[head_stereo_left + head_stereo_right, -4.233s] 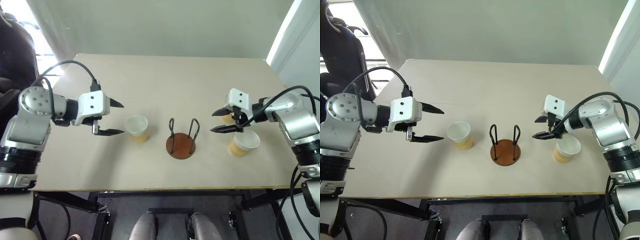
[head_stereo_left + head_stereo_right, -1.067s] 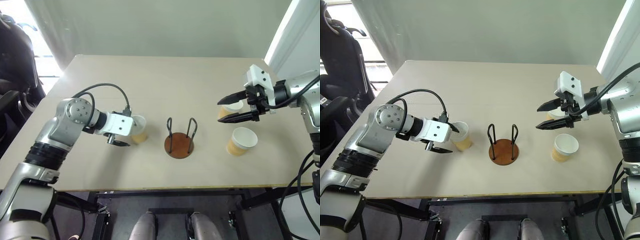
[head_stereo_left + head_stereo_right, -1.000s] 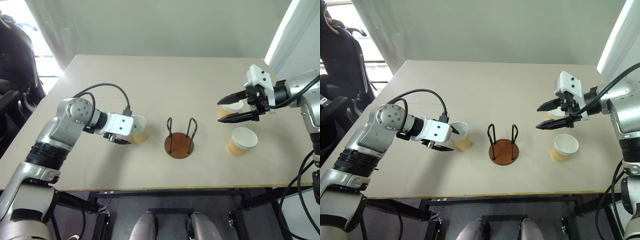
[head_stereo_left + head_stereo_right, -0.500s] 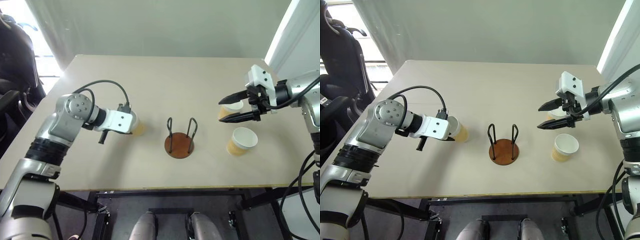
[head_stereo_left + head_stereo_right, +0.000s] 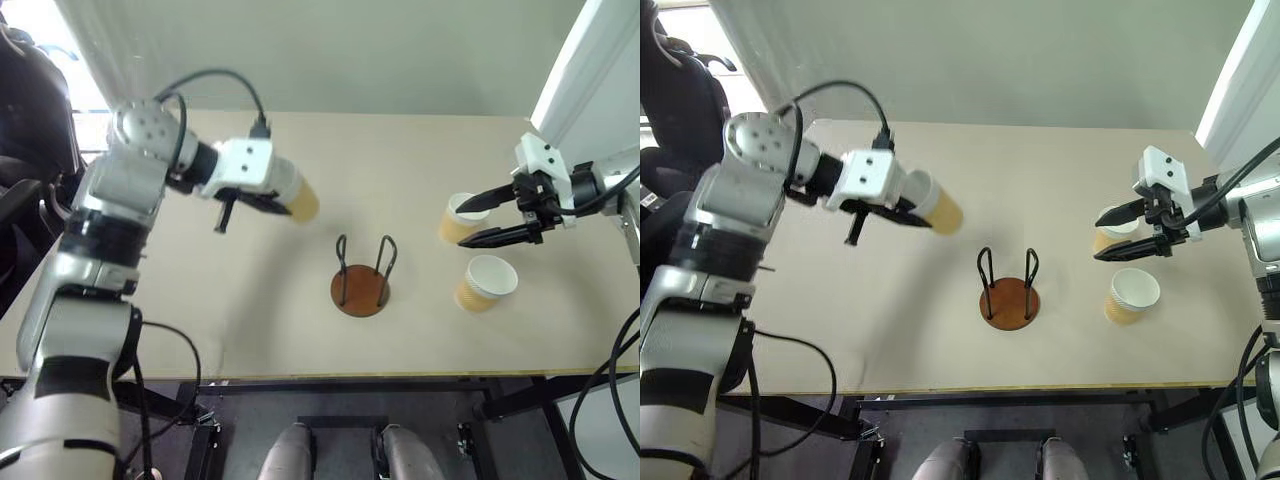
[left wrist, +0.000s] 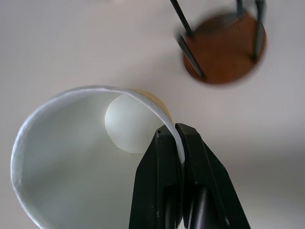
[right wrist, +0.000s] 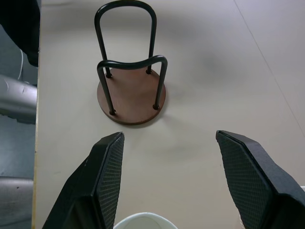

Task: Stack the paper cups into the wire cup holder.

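left pincer (image 6: 172, 131) pinching rim of a cup (image 5: 297, 197), lifted off the surface (image 5: 300, 330), upper left of centre, tipped sideways; inside empty. holder (image 5: 361, 283) at centre, empty. right pincer (image 5: 478, 222) spread, above a 2nd cup (image 5: 456, 218) w/o touching, mid right. 3rd cup (image 5: 485, 283) upright just below it, empty.

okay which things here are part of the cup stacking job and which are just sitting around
Part of the job:
- cup pinched by the left gripper, lifted
- two cups on the table
- wire holder
- right gripper, jaws open

Just around:
- table
- dark chair
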Robot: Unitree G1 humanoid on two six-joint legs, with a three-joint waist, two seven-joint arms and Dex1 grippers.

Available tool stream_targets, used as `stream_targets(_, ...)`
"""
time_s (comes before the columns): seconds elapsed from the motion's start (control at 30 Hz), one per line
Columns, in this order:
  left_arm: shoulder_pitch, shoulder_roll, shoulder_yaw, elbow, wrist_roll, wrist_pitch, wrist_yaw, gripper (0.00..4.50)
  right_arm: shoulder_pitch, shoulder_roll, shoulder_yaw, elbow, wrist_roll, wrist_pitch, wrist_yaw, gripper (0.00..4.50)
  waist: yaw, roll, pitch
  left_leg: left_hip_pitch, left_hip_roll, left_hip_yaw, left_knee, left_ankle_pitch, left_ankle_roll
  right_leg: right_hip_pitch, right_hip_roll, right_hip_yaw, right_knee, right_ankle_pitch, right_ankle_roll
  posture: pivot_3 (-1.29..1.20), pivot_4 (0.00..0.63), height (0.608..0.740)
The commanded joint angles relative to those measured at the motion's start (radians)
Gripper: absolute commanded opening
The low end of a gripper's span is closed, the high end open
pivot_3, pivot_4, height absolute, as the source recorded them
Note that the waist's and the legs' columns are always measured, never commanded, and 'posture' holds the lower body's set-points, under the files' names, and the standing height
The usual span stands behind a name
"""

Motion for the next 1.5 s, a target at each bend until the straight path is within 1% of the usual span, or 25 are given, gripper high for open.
stream_targets(0.03, -0.104, -0.03, -0.019, 0.068, -0.048, 0.004, -0.041, 0.06, -0.018, -0.023, -0.022, -0.013, -0.003, -0.005, 0.008, 3.13, 0.0, 0.0, 0.0, -0.001, 0.0, 0.0, 0.0, 0.0, 0.0, 0.0, 0.0, 0.0, 0.0, 0.0, 0.001, 0.0, 0.15, 0.74)
stream_targets(0.1, -0.15, -0.051, -0.044, 0.09, -0.08, 0.008, -0.041, 0.06, -0.012, -0.029, -0.024, -0.019, -0.001, 0.0, 0.011, 3.13, 0.0, 0.0, 0.0, -0.002, 0.0, 0.0, 0.002, -0.001, 0.001, -0.001, 0.0, 0.0, 0.0, 0.0, 0.002, 0.0, 0.15, 0.74)
stream_targets(0.23, -0.185, -0.064, -0.107, 0.074, -0.151, 0.018, -0.041, 0.06, 0.003, -0.041, -0.027, -0.038, 0.002, 0.012, 0.017, 3.13, 0.001, 0.0, 0.0, -0.005, 0.0, 0.0, 0.006, -0.004, 0.003, -0.001, 0.0, 0.0, -0.001, 0.0, 0.005, 0.0, 0.15, 0.74)
stream_targets(0.3, -0.188, -0.062, -0.139, 0.045, -0.193, 0.029, -0.041, 0.06, 0.013, -0.044, -0.03, -0.051, 0.006, 0.019, 0.017, 3.13, 0.001, 0.0, 0.0, -0.005, 0.0, 0.0, 0.007, -0.005, 0.004, -0.001, 0.0, 0.0, -0.001, 0.0, 0.007, 0.0, 0.15, 0.74)
stream_targets(0.4, -0.159, -0.048, -0.199, -0.051, -0.265, 0.041, -0.041, 0.06, 0.037, -0.05, -0.041, -0.095, 0.02, 0.044, 0.006, 3.13, 0.003, 0.0, 0.0, -0.006, 0.0, 0.0, 0.008, -0.005, 0.004, 0.0, 0.0, 0.0, -0.001, 0.0, 0.009, 0.0, 0.15, 0.74)
stream_targets(0.47, -0.149, -0.042, -0.213, -0.08, -0.291, 0.05, -0.041, 0.06, 0.048, -0.053, -0.049, -0.111, 0.025, 0.052, -0.001, 3.13, 0.004, 0.001, 0.0, -0.006, 0.0, 0.001, 0.009, -0.005, 0.005, 0.0, 0.0, 0.0, -0.001, 0.001, 0.01, 0.0, 0.15, 0.74)
stream_targets(0.97, -0.104, -0.059, -0.203, -0.099, -0.29, 0.022, -0.041, 0.06, 0.104, -0.032, -0.057, -0.153, 0.033, 0.043, -0.074, 3.13, 0.005, 0.001, 0.0, -0.005, 0.0, 0.001, 0.012, -0.004, 0.006, 0.003, 0.0, 0.001, -0.001, 0.001, 0.013, 0.0, 0.15, 0.74)
stream_targets(1.1, -0.1, -0.052, -0.218, -0.107, -0.294, 0.015, -0.041, 0.06, 0.108, -0.024, -0.058, -0.156, 0.036, 0.04, -0.089, 3.13, 0.005, 0.001, 0.0, -0.005, -0.001, 0.001, 0.012, -0.004, 0.006, 0.003, 0.0, 0.001, -0.001, 0.001, 0.013, 0.0, 0.15, 0.74)
stream_targets(1.3, -0.093, -0.03, -0.246, -0.135, -0.322, 0.032, -0.041, 0.06, 0.096, -0.027, -0.058, -0.143, 0.037, 0.032, -0.093, 3.13, 0.005, 0.001, 0.0, -0.005, -0.001, 0.001, 0.012, -0.004, 0.006, 0.003, 0.0, 0.001, -0.001, 0.001, 0.013, 0.0, 0.15, 0.74)
stream_targets(1.5, -0.074, -0.009, -0.275, -0.173, -0.348, 0.046, -0.041, 0.06, 0.07, -0.044, -0.061, -0.152, 0.056, 0.036, -0.059, 3.13, 0.005, 0.001, 0.0, -0.005, -0.001, 0.001, 0.012, -0.004, 0.006, 0.003, 0.0, 0.001, -0.001, 0.001, 0.013, 0.0, 0.15, 0.74)
